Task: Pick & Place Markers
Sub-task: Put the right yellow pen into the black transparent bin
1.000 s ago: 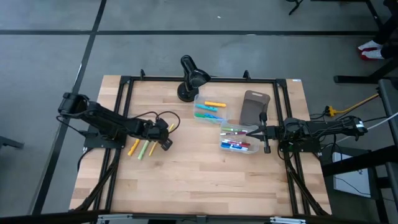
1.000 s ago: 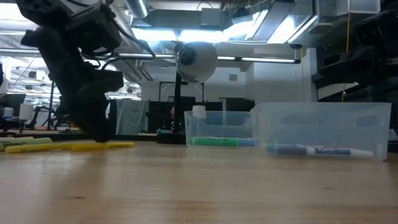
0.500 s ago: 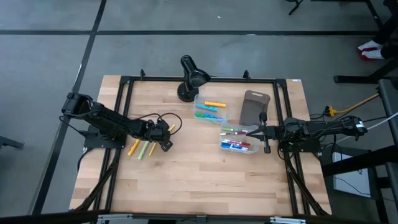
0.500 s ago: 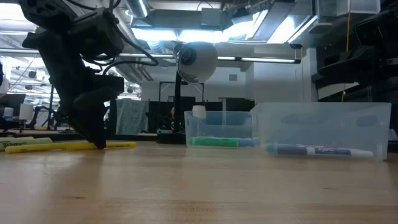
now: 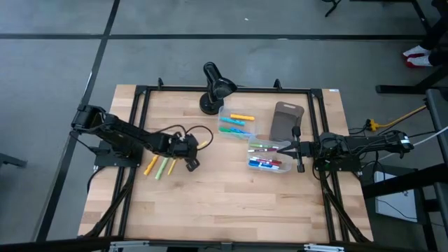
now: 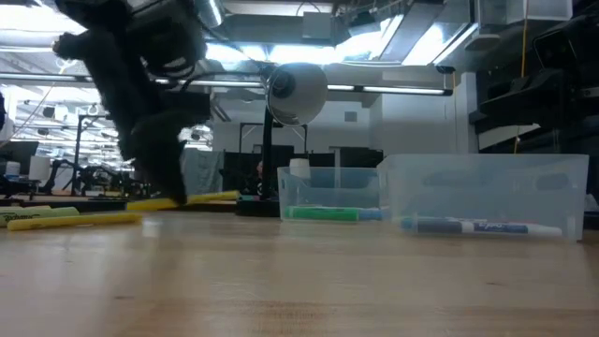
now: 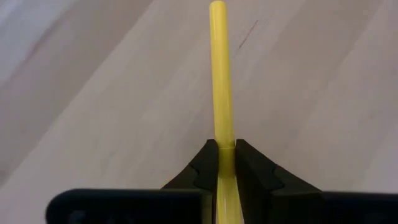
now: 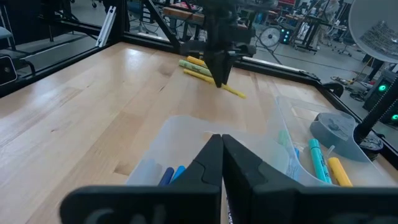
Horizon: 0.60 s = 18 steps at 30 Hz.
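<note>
One yellow marker is pinched in my left tool, fingers shut tight on it near its middle, about as much of its length sticking out behind as ahead. Compared with a second ago it's off the counter: the low view had it flat on the wood then, and it's now lifted and roughly level. The left tool has also shifted a bit toward the bins in the high view, the marker's tip poking out on the bin side.

Three markers left on the counter, an orange one and yellowish ones, lying close together just beside the left tool; same spot as before. The far clear bin holds orange, green and blue markers; the near clear bin holds a mix of green, pink, blue and red ones.

My right tool sits at the right side of the near bin, fingers closed together on nothing, no change. Grey-brown tray just behind the near bin, black lamp at the counter's far edge.
</note>
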Available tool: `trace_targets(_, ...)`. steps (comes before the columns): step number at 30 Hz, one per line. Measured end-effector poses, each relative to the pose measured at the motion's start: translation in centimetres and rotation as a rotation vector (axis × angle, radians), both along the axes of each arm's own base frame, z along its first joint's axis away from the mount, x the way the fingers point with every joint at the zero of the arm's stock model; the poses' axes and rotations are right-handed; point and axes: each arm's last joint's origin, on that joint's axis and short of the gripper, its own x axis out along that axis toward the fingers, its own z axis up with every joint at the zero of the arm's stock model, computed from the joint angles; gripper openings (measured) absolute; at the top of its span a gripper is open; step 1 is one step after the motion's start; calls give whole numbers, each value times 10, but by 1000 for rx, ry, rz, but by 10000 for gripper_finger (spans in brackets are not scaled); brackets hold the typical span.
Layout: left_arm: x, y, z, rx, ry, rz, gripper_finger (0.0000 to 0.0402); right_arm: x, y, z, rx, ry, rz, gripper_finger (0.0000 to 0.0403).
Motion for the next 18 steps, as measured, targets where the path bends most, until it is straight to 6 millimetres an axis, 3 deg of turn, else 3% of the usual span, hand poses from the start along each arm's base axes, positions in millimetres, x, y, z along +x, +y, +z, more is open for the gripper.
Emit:
trace_targets(11, 40, -4, 43, 144, -295, -196, 28, 0, 0, 0, 0, 0, 0, 7)
trace_targets(18, 53, -5, 61, 227, -452, -282, 28, 0, 0, 0, 0, 0, 0, 7)
